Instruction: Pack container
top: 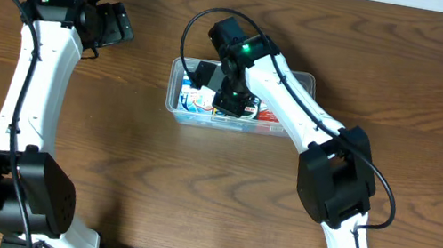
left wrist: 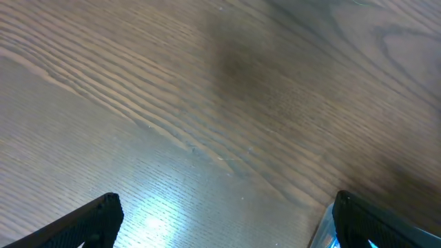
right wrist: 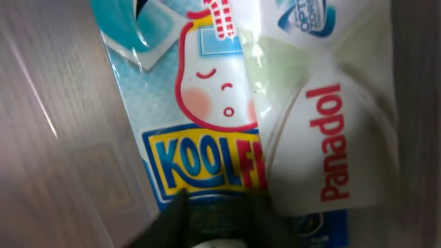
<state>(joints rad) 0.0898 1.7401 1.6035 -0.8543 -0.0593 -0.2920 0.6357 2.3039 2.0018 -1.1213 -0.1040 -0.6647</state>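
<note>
Over container (top: 171, 105), right pincer (top: 228, 105), seemingly low.

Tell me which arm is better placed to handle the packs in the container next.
Right. The right gripper sits inside the container, directly over the Koolfever pack and Panadol box. The left gripper is over the table, away from it.

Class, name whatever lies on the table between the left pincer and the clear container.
Nothing: the overhead view shows only bare wooden table between the left pincer and the container.
</note>
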